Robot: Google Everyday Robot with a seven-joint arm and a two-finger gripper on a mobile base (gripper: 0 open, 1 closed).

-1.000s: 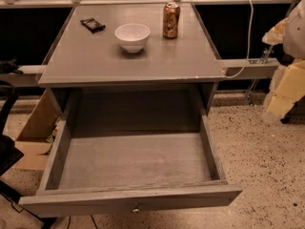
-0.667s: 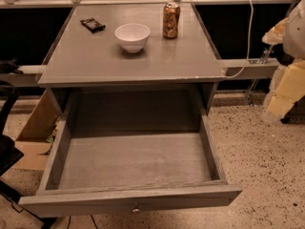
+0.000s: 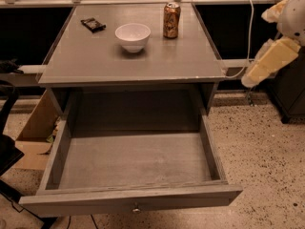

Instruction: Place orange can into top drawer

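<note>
The orange can (image 3: 171, 20) stands upright at the back right of the grey table top (image 3: 95, 61), right of a white bowl (image 3: 133, 36). The top drawer (image 3: 133, 166) is pulled fully out below the table top, and its inside is bare. Its small round knob (image 3: 136, 207) shows at the middle of the front panel. My gripper (image 3: 269, 63) is a cream-coloured part of the arm at the right edge of the view. It hangs in the air beside the table's right edge, well apart from the can, with nothing seen in it.
A small dark packet (image 3: 93, 25) lies at the back left of the table top. A cardboard box (image 3: 33, 137) sits on the floor left of the drawer. A dark object (image 3: 7, 151) is at the left edge. Speckled floor (image 3: 267, 156) lies to the right.
</note>
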